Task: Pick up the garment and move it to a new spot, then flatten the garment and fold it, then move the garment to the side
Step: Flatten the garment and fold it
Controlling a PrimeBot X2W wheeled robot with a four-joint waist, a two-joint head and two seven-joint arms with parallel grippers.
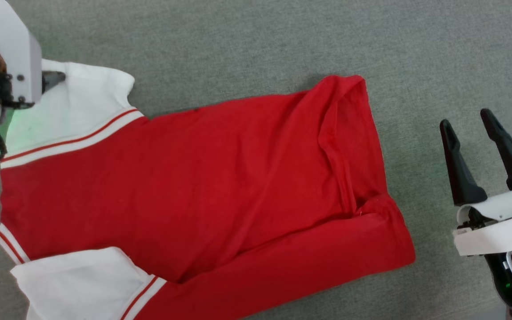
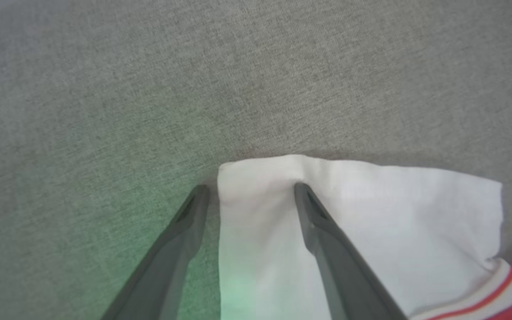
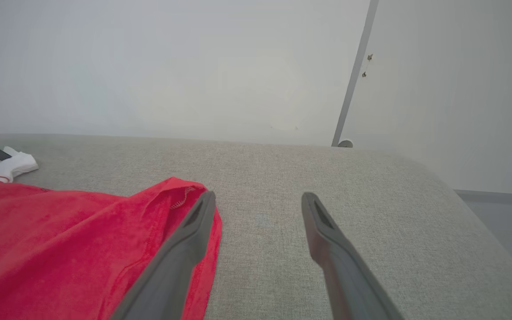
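Observation:
The garment [image 1: 194, 178] lies spread on the grey cloth surface, red body crosswise, with its white sleeves and striped trim at the left. No lettering shows on the side facing up. My left gripper [image 1: 54, 80] hangs over the far white sleeve [image 2: 371, 213]. It is open, one finger over the sleeve's corner and the other over bare grey cloth beside its edge. My right gripper [image 1: 466, 118] stands open to the right of the red hem [image 3: 180, 200], apart from it, with nothing between its fingers [image 3: 194, 240].
The grey padded surface [image 1: 282, 40] stretches beyond the garment on the far side and right. In the right wrist view it ends in a rounded edge [image 3: 469, 209], with floor beyond and a pale wall [image 3: 194, 66] behind.

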